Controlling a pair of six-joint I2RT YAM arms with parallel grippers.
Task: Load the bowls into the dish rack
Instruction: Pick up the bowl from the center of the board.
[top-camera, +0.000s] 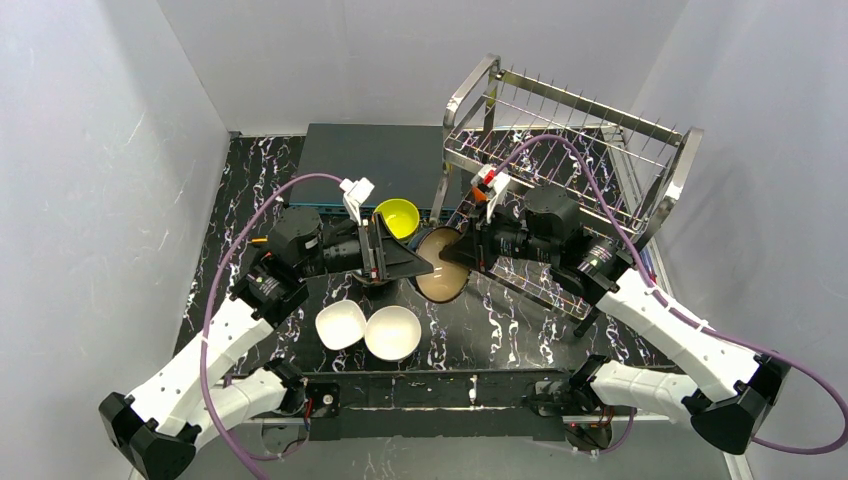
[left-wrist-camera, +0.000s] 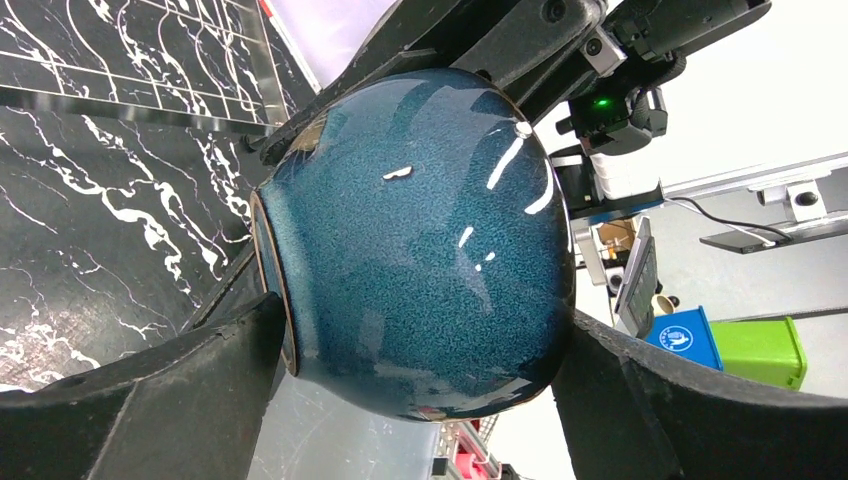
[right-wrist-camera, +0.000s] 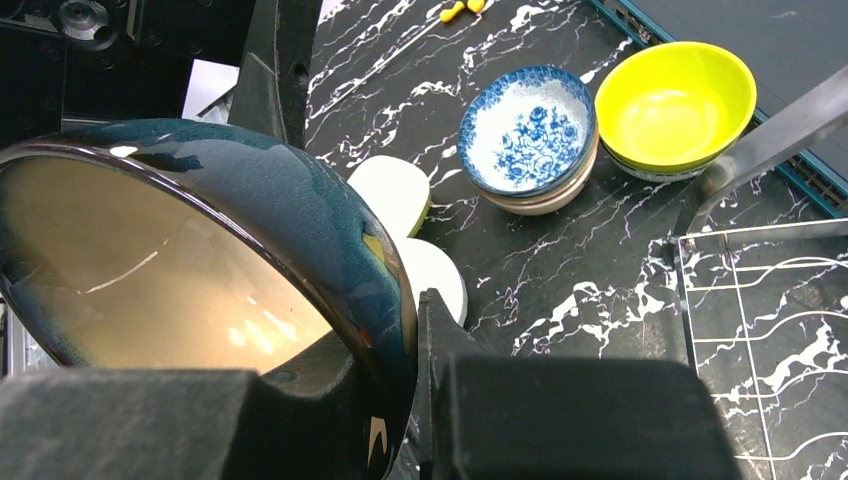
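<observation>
Dark blue bowl (left-wrist-camera: 420, 250) on its side, foot ring to the left, glaze speckled. Left end effector (left-wrist-camera: 420, 345) fingers (left-wrist-camera: 150, 400) bracket it at foot and rim. Right end effector (left-wrist-camera: 530, 80) grips the upper rim. Black marbled desk (left-wrist-camera: 90, 220) behind.

Top view looks down from behind; wrist views — close — share one bowl (left-wrist-camera: 420, 250).

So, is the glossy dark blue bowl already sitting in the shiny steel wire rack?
No, the glossy dark blue bowl hangs between the left claw and the right claw, beside the shiny steel wire rack.
</observation>
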